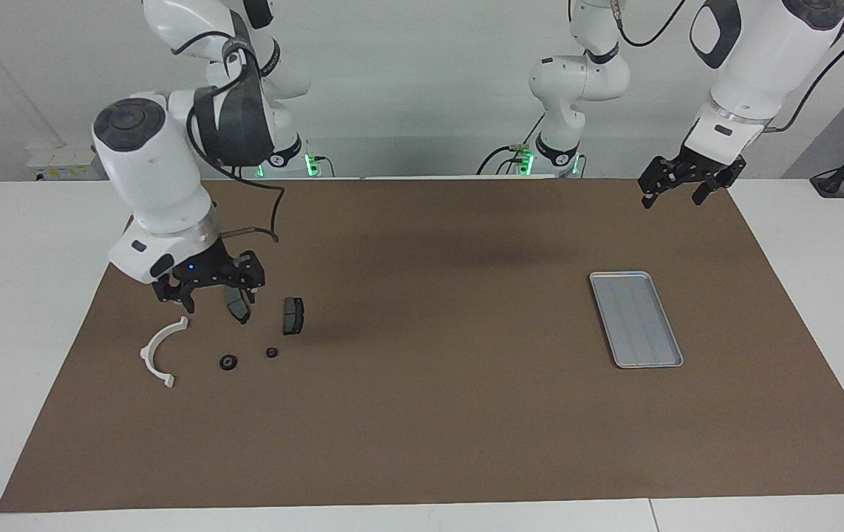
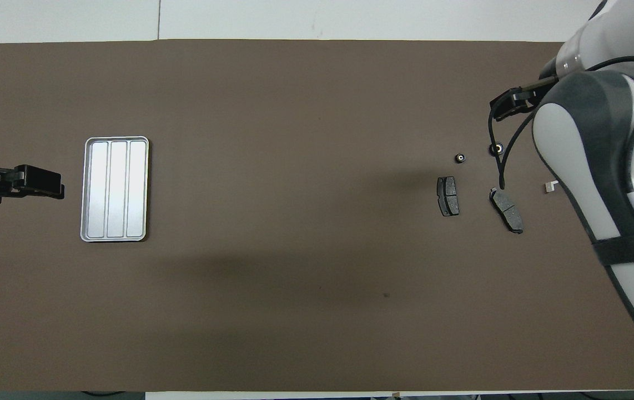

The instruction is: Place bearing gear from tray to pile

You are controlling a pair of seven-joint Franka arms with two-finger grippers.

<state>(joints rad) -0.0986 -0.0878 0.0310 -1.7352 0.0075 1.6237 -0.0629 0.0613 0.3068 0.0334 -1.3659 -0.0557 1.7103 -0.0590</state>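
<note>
Main risk now: your right claw [image 1: 204, 288] is well up above the pile with the arm's cable dangling, but dropping back into a low sideways sweep could clip one of the brake pads [image 1: 293, 315] or nudge the bearing gear [image 1: 272, 352] out of the group. Stay high as you traverse.

Second risk: the gear is small and round. My guess is any bump rolls it across the brown mat [image 1: 429, 414].

Right claw: spread, pinching nothing. It sits high up, toward the gear and the small black ring rather than the pads.

Bearing gear: down on the mat in the pile, clear of the claw and not touching it. It lies farther from the robots than both pads, and just beside the other small black ring [image 1: 228, 362]. In the overhead view the two rounds show at gear [image 2: 460, 158] and ring [image 2: 496, 148].

Tray [image 1: 635, 318]: toward the left arm's end of the counter, nothing in it, well apart from the pile.

Left claw [image 1: 677, 187]: spread, holding nothing, waiting high over the left arm's end of the mat, close to the tray.

Judgement: placement looks done. Only the retreat is left.
</note>
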